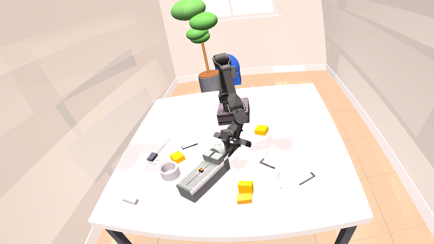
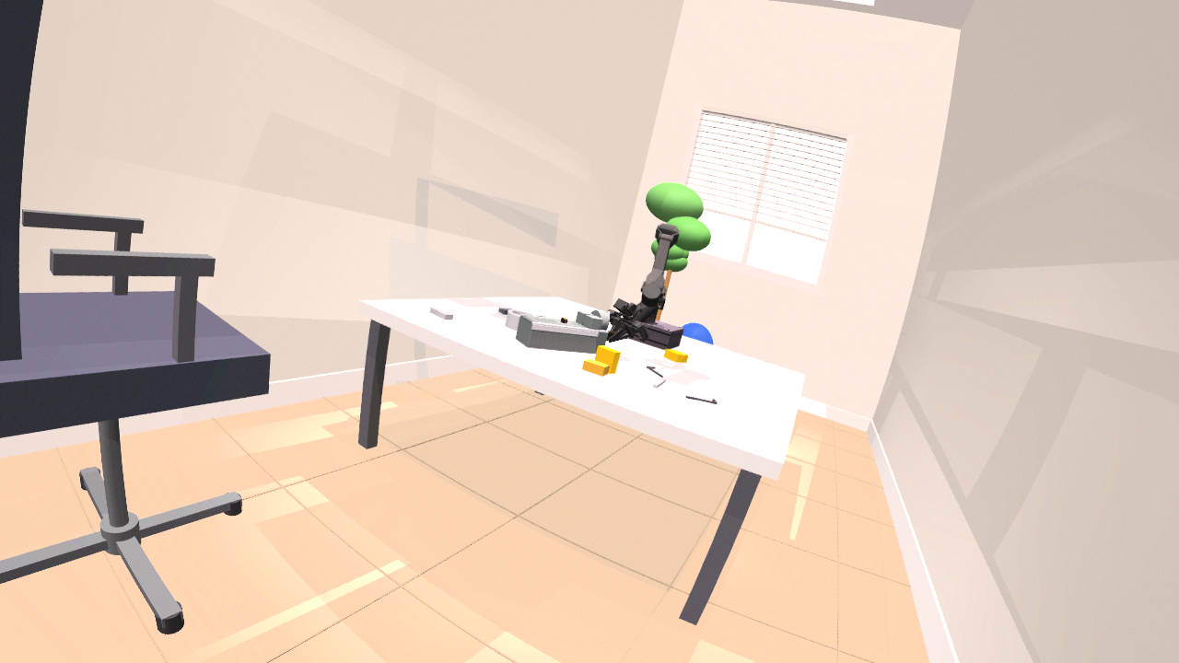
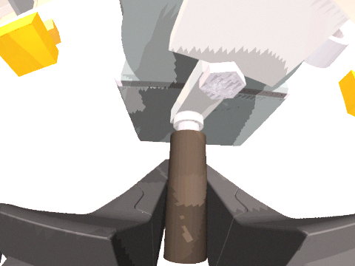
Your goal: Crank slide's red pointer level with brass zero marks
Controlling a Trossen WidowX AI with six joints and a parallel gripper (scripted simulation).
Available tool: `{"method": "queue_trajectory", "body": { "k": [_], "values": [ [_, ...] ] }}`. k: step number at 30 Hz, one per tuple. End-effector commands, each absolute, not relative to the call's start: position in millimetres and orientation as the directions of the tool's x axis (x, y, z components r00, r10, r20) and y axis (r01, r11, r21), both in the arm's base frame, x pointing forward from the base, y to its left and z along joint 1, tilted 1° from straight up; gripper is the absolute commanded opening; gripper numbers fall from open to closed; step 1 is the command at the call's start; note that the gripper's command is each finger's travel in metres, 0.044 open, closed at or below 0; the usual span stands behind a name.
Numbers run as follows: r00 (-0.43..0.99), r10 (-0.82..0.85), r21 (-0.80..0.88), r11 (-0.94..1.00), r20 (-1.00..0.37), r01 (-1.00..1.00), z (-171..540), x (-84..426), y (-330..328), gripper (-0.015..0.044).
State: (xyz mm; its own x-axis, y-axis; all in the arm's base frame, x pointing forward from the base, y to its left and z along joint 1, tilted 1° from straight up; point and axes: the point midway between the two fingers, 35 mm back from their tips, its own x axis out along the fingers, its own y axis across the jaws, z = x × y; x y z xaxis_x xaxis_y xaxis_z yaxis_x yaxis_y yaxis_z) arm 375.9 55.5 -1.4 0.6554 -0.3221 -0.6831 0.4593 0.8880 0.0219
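A pale-walled room with a tiled floor (image 1: 342, 100) (image 2: 495, 494) and a window (image 1: 250, 8) (image 2: 803, 193) surrounds one white counter (image 1: 288, 212) (image 2: 717, 420) (image 3: 74, 148) on dark legs. Beyond its far edge stand one plant (image 1: 203, 21) (image 2: 674, 202) and one blue object (image 1: 237, 62) (image 2: 696, 333). On the counter is one dark arm (image 1: 229, 84) (image 2: 652, 284), mounted on a box-like base (image 1: 220, 121) (image 2: 675, 337), with one grey slide machine (image 1: 209, 182) (image 2: 560, 336) (image 3: 148, 122) in front of it. The gripper (image 1: 229, 153) (image 2: 612, 333) (image 3: 183, 167) is closed around the machine's brown crank handle (image 1: 227, 150) (image 3: 187, 207), at the end nearest the arm. Around the machine are one pale ring (image 1: 174, 174) (image 2: 518, 320) (image 3: 325, 55), four yellow blocks (image 1: 245, 187) (image 2: 607, 359) (image 3: 29, 44), two of them touching or nearly so, one small pale block (image 1: 130, 200) (image 2: 441, 313) and three dark L-shaped keys (image 1: 267, 164) (image 2: 700, 400). Smallest is the red pointer (image 1: 200, 169) on the machine's top; whether it is level with the zero marks cannot be told. Only the exterior view shows a chair (image 2: 123, 330); only the wrist view shows clearly the white collar (image 3: 188, 120) joining handle to crank arm (image 3: 190, 96).
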Motion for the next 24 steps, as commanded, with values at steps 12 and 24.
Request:
{"method": "queue_trajectory", "body": {
  "k": [12,24],
  "values": [
    [0.653,-0.325,0.017,0.888,-0.684,0.46,-4.6,371.3,46.8,0.0],
    [0.653,-0.325,0.017,0.888,-0.684,0.46,-4.9,370.7,46.1,0.0]
  ]
}}
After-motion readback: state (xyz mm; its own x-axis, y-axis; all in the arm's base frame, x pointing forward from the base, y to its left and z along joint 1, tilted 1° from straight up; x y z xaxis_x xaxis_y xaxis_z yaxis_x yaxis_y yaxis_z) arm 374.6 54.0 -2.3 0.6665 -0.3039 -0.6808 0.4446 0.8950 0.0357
